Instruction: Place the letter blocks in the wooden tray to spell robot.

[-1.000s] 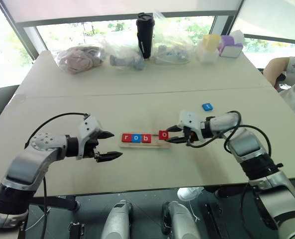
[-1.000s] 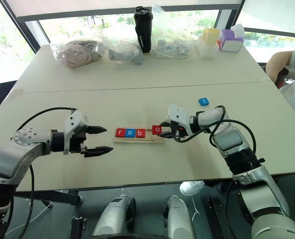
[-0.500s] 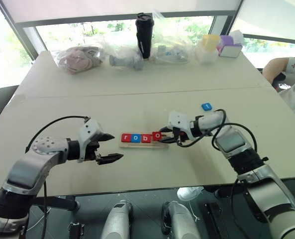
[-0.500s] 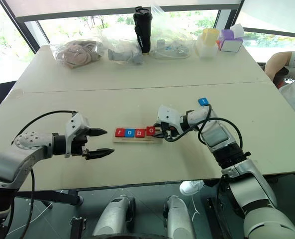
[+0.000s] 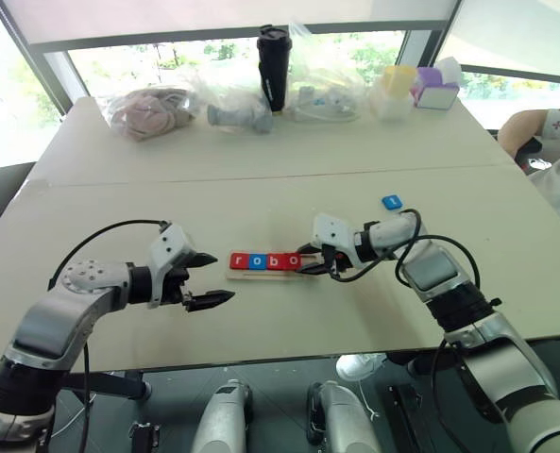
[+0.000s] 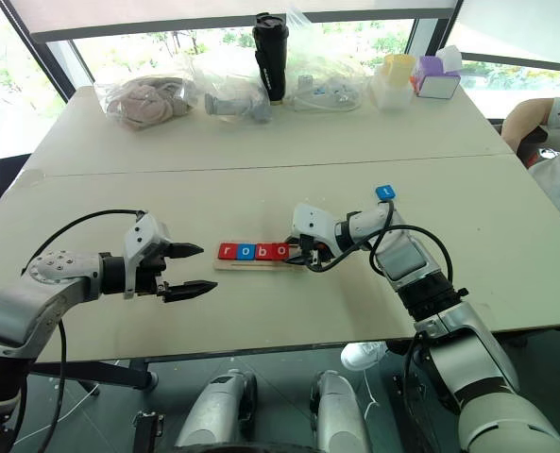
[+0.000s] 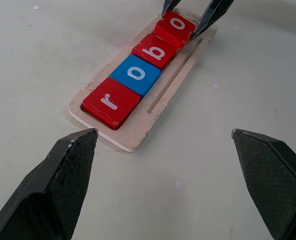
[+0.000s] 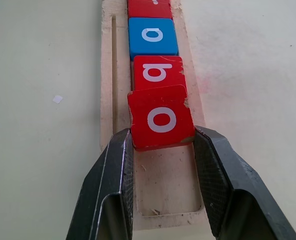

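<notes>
The right gripper (image 8: 162,145) pinches a red "o" block (image 8: 161,118) between its two black fingers, holding it tilted over the wooden tray (image 7: 160,102), its far edge overlapping the red "b" block (image 7: 157,51). Three blocks lie flat in the tray in a touching row: a red "r" block (image 7: 111,102) at the end farthest from the right gripper, a blue "o" block (image 7: 136,74) next, then the "b". With the held block, the letters read "robo". The tray's last place, under the gripper, is bare wood.

A fifth block, a blue tile (image 5: 393,202) whose letter is too small to read, lies on the table (image 5: 261,179) beyond the tray's right end, well apart from it.

The left gripper (image 5: 207,278) hangs off the tray's left end, jaws spread wide and holding nothing.

Far behind the tray, along the table's back edge, stand a black tumbler (image 5: 274,66), several clear plastic bags (image 5: 157,109), a yellow box (image 5: 396,90) and a purple box (image 5: 436,87).
</notes>
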Motion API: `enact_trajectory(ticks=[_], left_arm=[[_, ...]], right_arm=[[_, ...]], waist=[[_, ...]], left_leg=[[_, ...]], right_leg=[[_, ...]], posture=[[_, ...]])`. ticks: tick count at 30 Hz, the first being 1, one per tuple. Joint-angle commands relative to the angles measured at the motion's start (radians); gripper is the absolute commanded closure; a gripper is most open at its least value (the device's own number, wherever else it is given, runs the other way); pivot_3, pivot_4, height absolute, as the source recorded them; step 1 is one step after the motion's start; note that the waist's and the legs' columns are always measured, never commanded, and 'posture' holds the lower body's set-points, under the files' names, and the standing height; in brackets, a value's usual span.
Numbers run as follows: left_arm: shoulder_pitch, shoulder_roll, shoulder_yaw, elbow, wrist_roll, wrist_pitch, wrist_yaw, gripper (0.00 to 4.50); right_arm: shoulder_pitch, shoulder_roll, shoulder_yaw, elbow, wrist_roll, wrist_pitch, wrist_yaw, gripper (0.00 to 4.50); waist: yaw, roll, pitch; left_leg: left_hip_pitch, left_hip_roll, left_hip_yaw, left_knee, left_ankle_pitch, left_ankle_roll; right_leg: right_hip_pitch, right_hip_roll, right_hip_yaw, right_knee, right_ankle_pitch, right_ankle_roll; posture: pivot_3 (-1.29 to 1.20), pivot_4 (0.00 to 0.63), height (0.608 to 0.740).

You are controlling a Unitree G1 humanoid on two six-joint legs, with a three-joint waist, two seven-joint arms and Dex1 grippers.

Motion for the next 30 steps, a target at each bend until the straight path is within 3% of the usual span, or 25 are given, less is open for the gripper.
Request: enact_trajectory(ticks=[1, 22, 23, 27, 30], left_arm=[[0.002, 0.004, 0.017, -0.028, -0.005, -0.010, 0.001, 0.00], [-0.001, -0.001, 0.012, -0.026, -0.003, -0.013, 0.003, 0.00], [-0.001, -0.001, 0.012, -0.025, -0.003, -0.012, 0.003, 0.00], [-0.001, -0.003, 0.010, -0.025, -0.003, -0.013, 0.004, 0.00], [-0.002, -0.004, 0.010, -0.024, -0.002, -0.014, 0.004, 0.00]], right_arm=[[-0.029, 0.004, -0.018, -0.009, 0.002, -0.009, -0.005, 3.34], [-0.025, 0.003, -0.012, -0.012, 0.000, -0.004, -0.006, 3.34], [-0.025, -0.001, -0.015, -0.020, 0.004, -0.003, -0.001, 2.32], [-0.030, -0.013, -0.036, -0.057, 0.023, -0.003, 0.010, 0.48], [-0.036, -0.011, -0.057, -0.082, 0.040, 0.007, 0.003, 0.48]], waist=[[0.000, 0.000, 0.000], [0.000, 0.000, 0.000], [0.000, 0.000, 0.000], [0.000, 0.000, 0.000], [0.000, 0.000, 0.000]], left_leg=[[0.000, 0.000, 0.000, 0.000, 0.000, 0.000], [0.000, 0.000, 0.000, 0.000, 0.000, 0.000], [0.000, 0.000, 0.000, 0.000, 0.000, 0.000], [0.000, 0.000, 0.000, 0.000, 0.000, 0.000], [0.000, 0.000, 0.000, 0.000, 0.000, 0.000]], right_leg=[[0.000, 0.000, 0.000, 0.000, 0.000, 0.000], [0.000, 0.000, 0.000, 0.000, 0.000, 0.000], [0.000, 0.000, 0.000, 0.000, 0.000, 0.000], [0.000, 0.000, 0.000, 0.000, 0.000, 0.000], [0.000, 0.000, 0.000, 0.000, 0.000, 0.000]], posture=[[0.00, 0.150, 0.740], [0.00, 0.150, 0.740], [0.00, 0.150, 0.740], [0.00, 0.150, 0.740], [0.00, 0.150, 0.740]])
